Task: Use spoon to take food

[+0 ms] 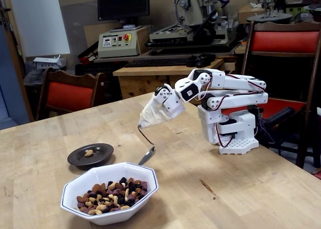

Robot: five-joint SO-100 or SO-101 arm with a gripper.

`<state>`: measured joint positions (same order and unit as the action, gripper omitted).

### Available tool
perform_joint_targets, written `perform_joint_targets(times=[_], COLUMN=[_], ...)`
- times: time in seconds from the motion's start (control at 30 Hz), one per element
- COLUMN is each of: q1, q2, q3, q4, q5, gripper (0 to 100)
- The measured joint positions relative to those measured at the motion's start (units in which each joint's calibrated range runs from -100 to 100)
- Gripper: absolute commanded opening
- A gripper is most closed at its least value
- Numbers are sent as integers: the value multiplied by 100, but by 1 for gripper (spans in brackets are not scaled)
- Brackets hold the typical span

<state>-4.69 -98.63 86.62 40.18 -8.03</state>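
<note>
A: Okay, quick one. Where's the spoon point(147, 155) relative to the gripper point(150, 116)?

B: Hanging straight below it. Taped top of the handle is bundled into the gripper, and the thin bent handle curves down to the bowl end. Long axis is near vertical, tip slightly to the right in the fixed view.

A: Grip state?

B: Clenched on the spoon's taped end, as far as I can judge. The tape wad hides the fingers, but the spoon is hanging off the table, so something's gripping it.

A: And the food point(111, 194)?

B: Nuts and dark dried fruit piled in the white bowl point(150, 181), front left. Spoon tip sits just above and behind the bowl's far rim, near it, not inside. One nut lies on the dark plate point(103, 158), just left of the spoon tip.

A: So the move turns on what?

B: Food lies down and toward the camera, a bit left of the tip. I'd guess the tip has to clear the far rim, then dip into the pile.

A: Room?

B: Table point(241, 189) is open right of the bowl. Plate and bowl rim are close on the left; clipping the rim is the risk.
</note>
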Motion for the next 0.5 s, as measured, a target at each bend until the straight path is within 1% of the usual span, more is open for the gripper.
perform_joint_targets(times=[0.27,0.5], q1=[0,0], q2=[-52,-43], q3=[-9,26], q4=[784,1152], q5=[-15,-20], gripper=[5,5])
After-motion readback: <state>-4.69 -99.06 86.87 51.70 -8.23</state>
